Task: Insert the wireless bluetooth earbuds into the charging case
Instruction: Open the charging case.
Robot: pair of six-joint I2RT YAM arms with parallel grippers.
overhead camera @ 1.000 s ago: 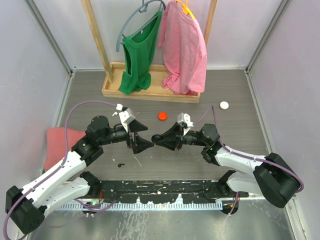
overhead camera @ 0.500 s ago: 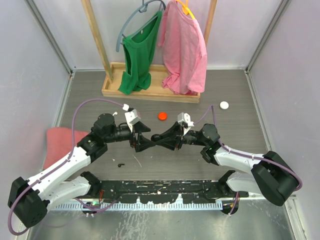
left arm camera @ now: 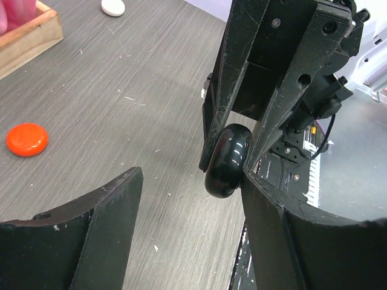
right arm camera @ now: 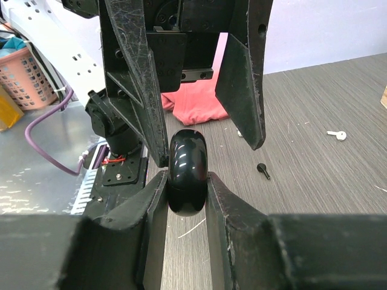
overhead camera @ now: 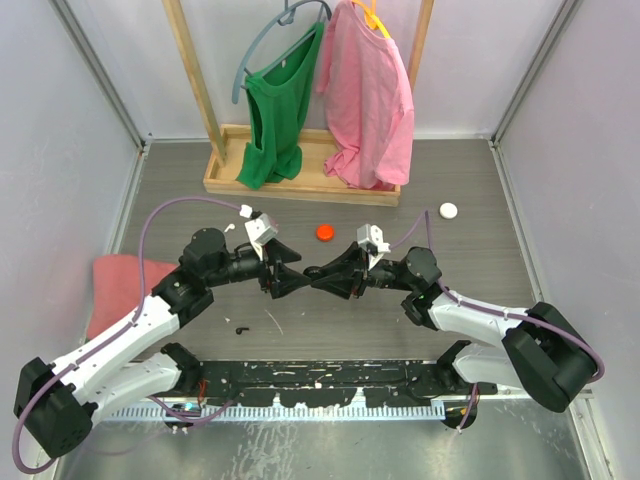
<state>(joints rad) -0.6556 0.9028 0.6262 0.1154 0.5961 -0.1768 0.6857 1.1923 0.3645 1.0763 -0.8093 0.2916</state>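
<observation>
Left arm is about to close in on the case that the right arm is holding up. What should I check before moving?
1. Right gripper holds the black charging case: ok, clamped from both sides, off the table.
2. Left gripper open: ok, fingers spread, case close beside one finger.
3. Left finger clear of the case: cannot tell.
4. Case lid open: cannot tell, no gap shows.
5. Earbud in hand: not ok, neither gripper holds one.
6. Earbuds located: ok. The black earbud and white earbud lie on the table; no orange-red one is in view.
</observation>
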